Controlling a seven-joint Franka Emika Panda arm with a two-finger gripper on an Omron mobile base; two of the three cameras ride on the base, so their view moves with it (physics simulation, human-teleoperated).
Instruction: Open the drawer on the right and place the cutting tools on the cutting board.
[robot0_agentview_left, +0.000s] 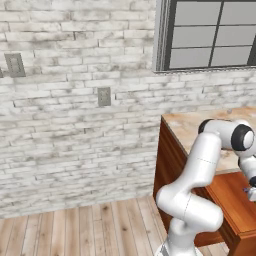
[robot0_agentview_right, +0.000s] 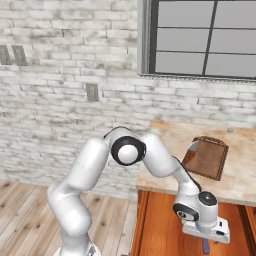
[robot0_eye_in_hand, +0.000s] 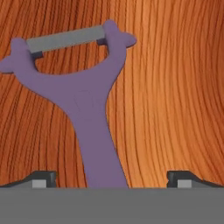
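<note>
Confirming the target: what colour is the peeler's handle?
Purple, clearest in the hand view: peeler.

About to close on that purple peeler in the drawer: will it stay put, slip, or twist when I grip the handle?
The peeler looks rigid and light, so probably easy to lift. It lies flat, unlikely to roll. Its handle narrows and looks smooth between the open gripper, so it may pivot, with the wide blade end pulling down.

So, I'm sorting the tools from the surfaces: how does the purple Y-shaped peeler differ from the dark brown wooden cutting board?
The purple Y-shaped peeler lies on the orange-brown wooden drawer bottom; the dark brown wooden cutting board rests on the pale countertop. The peeler is slim and forked with a grey blade; the board is a flat rimmed rectangle. The open gripper straddles the peeler's handle; the board sits apart. Both lie flat.
</note>
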